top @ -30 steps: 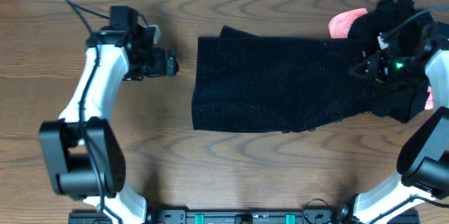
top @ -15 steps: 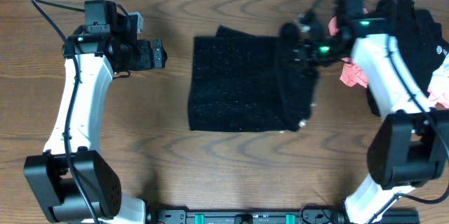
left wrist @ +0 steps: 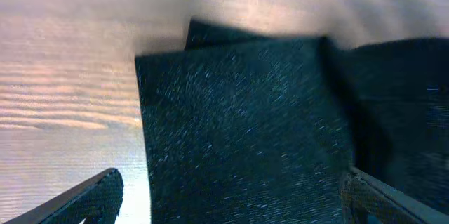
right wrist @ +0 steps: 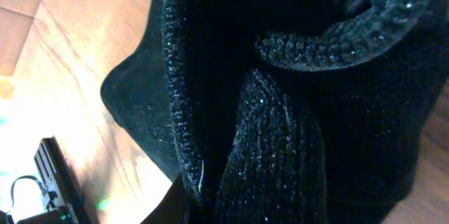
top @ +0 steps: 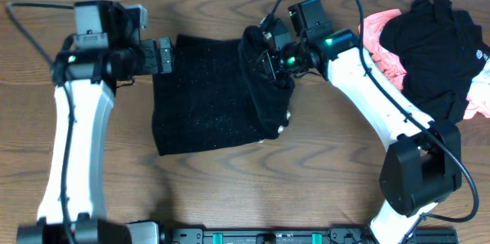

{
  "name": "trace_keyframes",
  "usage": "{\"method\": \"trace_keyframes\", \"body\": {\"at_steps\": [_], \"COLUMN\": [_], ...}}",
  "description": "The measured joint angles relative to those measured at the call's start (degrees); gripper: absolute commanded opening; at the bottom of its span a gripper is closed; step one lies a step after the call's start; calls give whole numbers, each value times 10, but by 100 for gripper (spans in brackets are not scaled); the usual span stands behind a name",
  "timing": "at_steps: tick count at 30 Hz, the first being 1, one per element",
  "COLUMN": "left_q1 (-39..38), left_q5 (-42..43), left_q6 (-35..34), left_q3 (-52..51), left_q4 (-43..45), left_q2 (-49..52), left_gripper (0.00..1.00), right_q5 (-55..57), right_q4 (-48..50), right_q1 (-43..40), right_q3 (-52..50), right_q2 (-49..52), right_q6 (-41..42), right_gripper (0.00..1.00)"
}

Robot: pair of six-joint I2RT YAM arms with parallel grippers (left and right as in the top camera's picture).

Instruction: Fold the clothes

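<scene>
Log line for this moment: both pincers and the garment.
black knit garment: partly folded | right pincer: shut on its bunched right side | left pincer: open, empty, beside its left edge

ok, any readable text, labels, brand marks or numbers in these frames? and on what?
No legible text in any view.
A small pale mark sits on the black shirt at the far right of the overhead view: too small to read.
On the black knit garment there are only glittery specks; no tag or print shows in the overhead view or either wrist view.
</scene>
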Motion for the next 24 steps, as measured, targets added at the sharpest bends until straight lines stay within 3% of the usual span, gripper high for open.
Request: {"method": "trace_keyframes", "body": {"at_steps": [6,7,16,19,20,24], "left_q1": [-1,-3,-51,-69,-75,-90], "left_q5": [0,0,19,25,26,28], "left_q6": [-14,-16,-29,-30,-31,-32], "left_q3": [1,1,-1,-2,-2,-2], "left_q4": [-27,-31,-44,-44,-44,-42], "left_q2": [-25,-21,51,87,98,139], "left_gripper": [100,96,31,19,10,6], "right_q5": [9,10,13,14,13,13], "right_q4": [-68,-89,-176,-196,-202,-219], "right_q1": [-40,-51,-116,-129,-134,-157], "right_q3": [45,62,139,139,139,139], "right_q2": [0,0,0,0,0,0], "right_q6": [1,-3,-40,-48,-51,-59], "right_gripper": [1,1,1,1,1,1]}}
